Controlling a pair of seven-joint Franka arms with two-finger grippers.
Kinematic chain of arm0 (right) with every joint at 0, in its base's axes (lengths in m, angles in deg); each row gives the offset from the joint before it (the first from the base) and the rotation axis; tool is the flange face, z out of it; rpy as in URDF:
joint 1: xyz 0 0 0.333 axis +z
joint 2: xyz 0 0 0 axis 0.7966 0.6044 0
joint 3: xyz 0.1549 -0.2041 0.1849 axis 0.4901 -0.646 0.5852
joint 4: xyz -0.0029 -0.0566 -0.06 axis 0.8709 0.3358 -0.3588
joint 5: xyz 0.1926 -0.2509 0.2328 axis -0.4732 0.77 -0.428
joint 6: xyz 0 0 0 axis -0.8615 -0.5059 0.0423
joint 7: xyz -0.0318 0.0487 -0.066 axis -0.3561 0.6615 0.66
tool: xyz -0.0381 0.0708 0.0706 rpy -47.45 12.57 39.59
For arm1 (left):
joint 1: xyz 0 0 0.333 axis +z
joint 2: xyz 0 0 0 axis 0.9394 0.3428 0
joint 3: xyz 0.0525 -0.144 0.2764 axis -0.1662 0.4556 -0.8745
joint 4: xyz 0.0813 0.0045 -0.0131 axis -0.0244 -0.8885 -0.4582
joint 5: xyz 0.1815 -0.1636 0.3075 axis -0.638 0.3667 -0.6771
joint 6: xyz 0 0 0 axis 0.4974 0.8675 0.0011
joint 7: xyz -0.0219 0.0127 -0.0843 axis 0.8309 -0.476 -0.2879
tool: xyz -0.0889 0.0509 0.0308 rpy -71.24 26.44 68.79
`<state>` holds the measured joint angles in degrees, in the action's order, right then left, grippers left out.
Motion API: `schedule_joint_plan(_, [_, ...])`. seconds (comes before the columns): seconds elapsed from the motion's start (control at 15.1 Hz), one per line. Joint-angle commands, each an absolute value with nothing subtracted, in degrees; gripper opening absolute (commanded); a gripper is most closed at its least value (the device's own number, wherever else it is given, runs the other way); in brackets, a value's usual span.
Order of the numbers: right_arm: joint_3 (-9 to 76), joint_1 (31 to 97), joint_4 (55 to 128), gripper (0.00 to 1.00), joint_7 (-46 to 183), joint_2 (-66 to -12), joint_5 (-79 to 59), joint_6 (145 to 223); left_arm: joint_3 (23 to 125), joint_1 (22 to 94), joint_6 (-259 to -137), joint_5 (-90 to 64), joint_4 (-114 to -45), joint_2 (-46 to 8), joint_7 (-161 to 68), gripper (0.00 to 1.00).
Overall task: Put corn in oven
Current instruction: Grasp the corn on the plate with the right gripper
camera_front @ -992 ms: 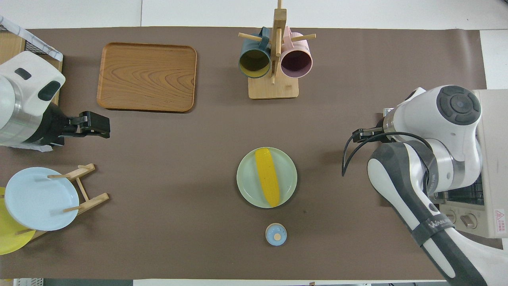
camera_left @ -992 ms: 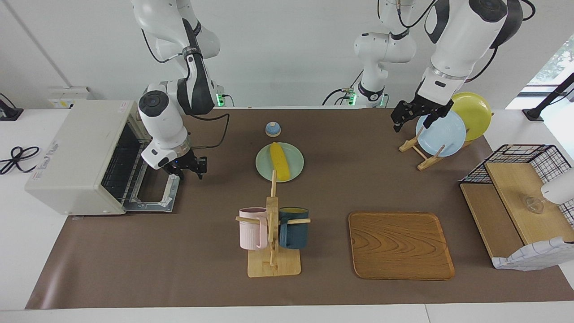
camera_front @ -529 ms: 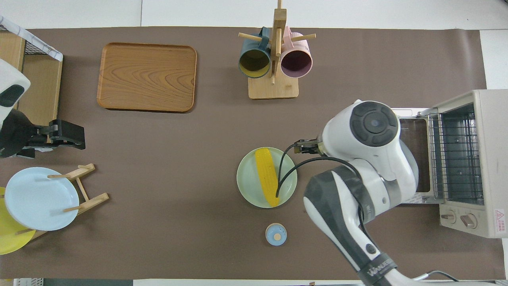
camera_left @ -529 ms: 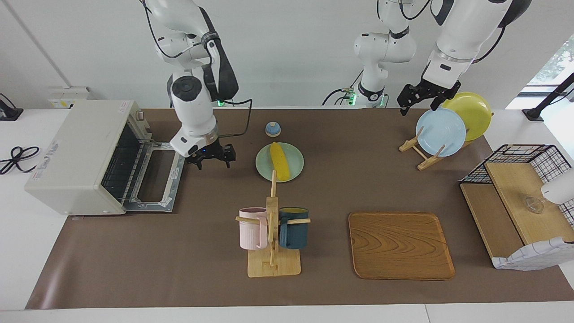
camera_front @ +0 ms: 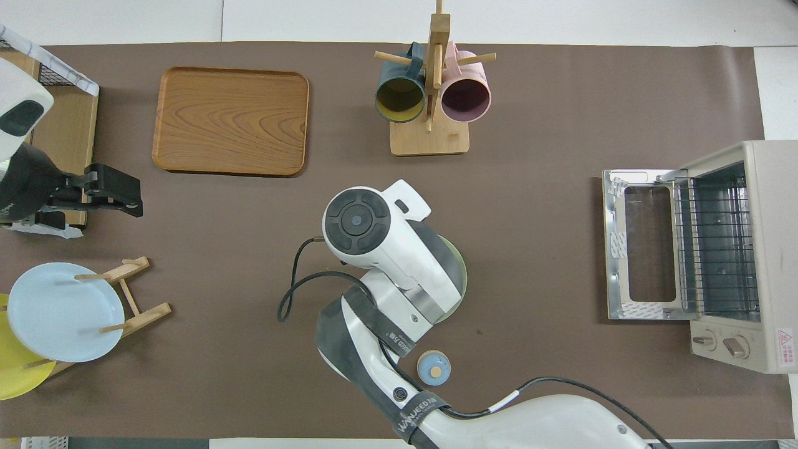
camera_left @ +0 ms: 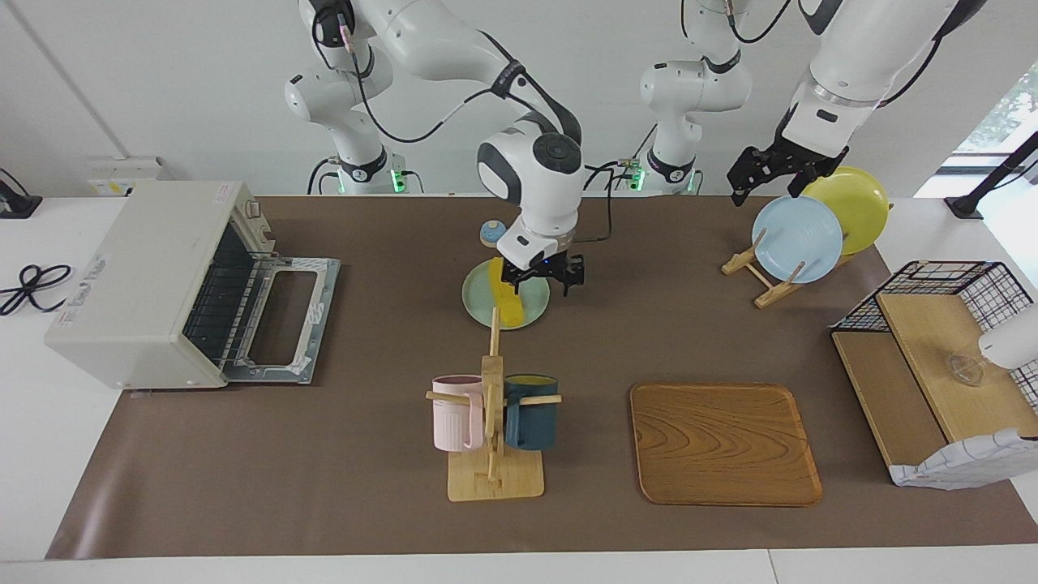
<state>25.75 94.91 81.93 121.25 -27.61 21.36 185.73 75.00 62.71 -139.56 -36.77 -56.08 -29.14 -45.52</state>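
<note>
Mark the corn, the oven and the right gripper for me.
corn [camera_left: 509, 308]: facing view, visible yellow end on the green plate.
oven [camera_left: 138, 268]: facing view, top of its off-white casing.
right gripper [camera_left: 542, 280]: facing view, midway between its open fingertips, over the corn.

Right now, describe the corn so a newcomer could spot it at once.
Start at the wooden mug rack mid-table; the pale green plate lies just nearer the robots. The corn lies on it under the open right pincer: a smooth, tapered bright yellow cob, unlike the round yellow plate in the plate stand.
</note>
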Motion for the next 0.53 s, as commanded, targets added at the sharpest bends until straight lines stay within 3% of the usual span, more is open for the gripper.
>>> schedule_joint_plan(0.0, [25.5, 96.0, 82.1, 1.00, 122.6, -26.7, 21.8, 187.5, 75.5, 63.4, -138.7, -35.6, -55.2, -28.6, -46.7, 1.00])
schedule_joint_plan(0.2, [25.5, 96.6, 86.5, 1.00, 123.1, -27.5, 21.8, 192.2, 75.8, 63.4, -138.4, -35.5, -55.2, -28.7, -46.6, 1.00])
schedule_joint_plan(0.33, [25.5, 96.6, 87.5, 0.73, 123.1, -27.9, 21.8, 192.6, 75.8, 63.3, -138.3, -35.5, -55.2, -28.8, -46.6, 1.00])
schedule_joint_plan(0.46, [25.6, 96.8, 89.4, 0.69, 123.2, -28.5, 21.8, 192.7, 75.7, 63.0, -138.3, -35.6, -55.3, -29.0, -46.6, 1.00])
